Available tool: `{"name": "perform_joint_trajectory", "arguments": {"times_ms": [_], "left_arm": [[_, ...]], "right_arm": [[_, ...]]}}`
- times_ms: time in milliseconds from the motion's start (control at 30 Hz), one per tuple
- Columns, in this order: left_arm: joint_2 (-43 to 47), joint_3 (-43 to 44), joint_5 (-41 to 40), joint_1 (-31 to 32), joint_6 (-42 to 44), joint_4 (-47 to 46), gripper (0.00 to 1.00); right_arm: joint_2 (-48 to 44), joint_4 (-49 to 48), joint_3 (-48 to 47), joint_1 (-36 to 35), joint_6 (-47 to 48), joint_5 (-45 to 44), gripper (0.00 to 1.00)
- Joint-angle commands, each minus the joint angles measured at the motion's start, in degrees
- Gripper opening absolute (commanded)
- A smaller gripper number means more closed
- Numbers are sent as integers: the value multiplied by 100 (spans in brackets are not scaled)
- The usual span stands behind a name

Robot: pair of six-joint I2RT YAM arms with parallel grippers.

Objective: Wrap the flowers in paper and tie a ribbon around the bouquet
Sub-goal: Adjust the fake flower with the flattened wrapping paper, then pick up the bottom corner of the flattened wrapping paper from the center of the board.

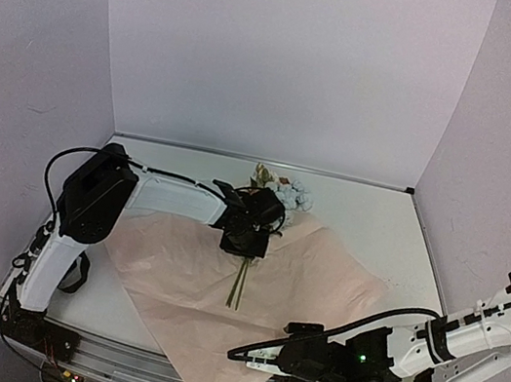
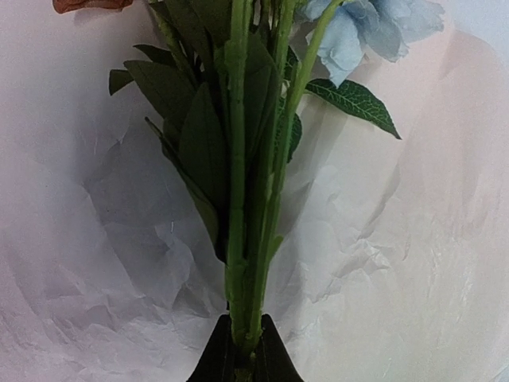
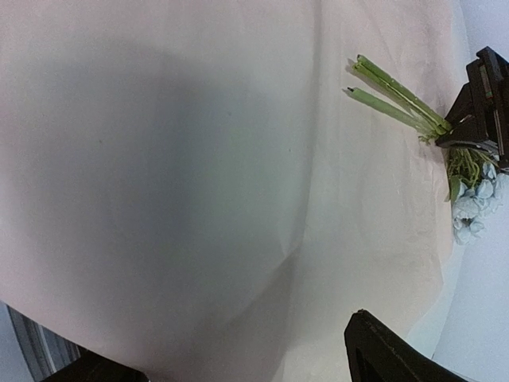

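The flowers (image 1: 279, 195) lie with their blue and cream blooms at the paper's far edge and their green stems (image 1: 238, 287) pointing toward me. My left gripper (image 1: 246, 234) is shut on the stems (image 2: 242, 239) just below the leaves. A blue bloom (image 2: 358, 32) shows at the top of the left wrist view. The pink paper (image 1: 181, 277) is spread flat under them. My right gripper (image 1: 241, 355) hovers open low over the paper's near corner, its fingers (image 3: 390, 350) wide apart above the sheet (image 3: 199, 159). The ribbon is out of view.
White walls close in the white table (image 1: 369, 221) at the back and both sides. A metal rail (image 1: 155, 366) runs along the near edge, and the paper's near corner overhangs it. The stem ends (image 3: 382, 83) and the left gripper (image 3: 477, 103) show in the right wrist view.
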State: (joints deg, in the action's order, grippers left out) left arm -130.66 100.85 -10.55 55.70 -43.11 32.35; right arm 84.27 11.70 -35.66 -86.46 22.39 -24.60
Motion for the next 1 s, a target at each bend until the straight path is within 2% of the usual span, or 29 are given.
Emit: {"name": "perform_joint_trajectory", "arguments": {"times_ms": [0,133,267,367,500,733,867,967], "left_arm": [[447,-202,49,29,-217,-204,3],[480,-351,150,29,-304,-345,6],[496,-412,203,29,-328,-407,15],[590,-491,182,26,-322,-459,29],[843,-538,98,23,-240,-465,40],[1431,-607,136,-41,-83,-414,68],[1927,-957,256,-255,-57,-471,75],[2401,-1340,322,-476,-28,-508,76]], "right_arm": [[-39,110,-162,-21,-90,-126,85],[-85,168,-191,-25,-77,-125,86],[-95,232,-230,-23,-77,-117,86],[-128,284,-263,-21,-77,-108,86],[-204,403,-329,-21,-68,-64,86],[-473,836,-548,-21,-153,182,89],[-552,1069,-736,-21,-151,304,90],[-559,1189,-900,-15,-156,337,88]]}}
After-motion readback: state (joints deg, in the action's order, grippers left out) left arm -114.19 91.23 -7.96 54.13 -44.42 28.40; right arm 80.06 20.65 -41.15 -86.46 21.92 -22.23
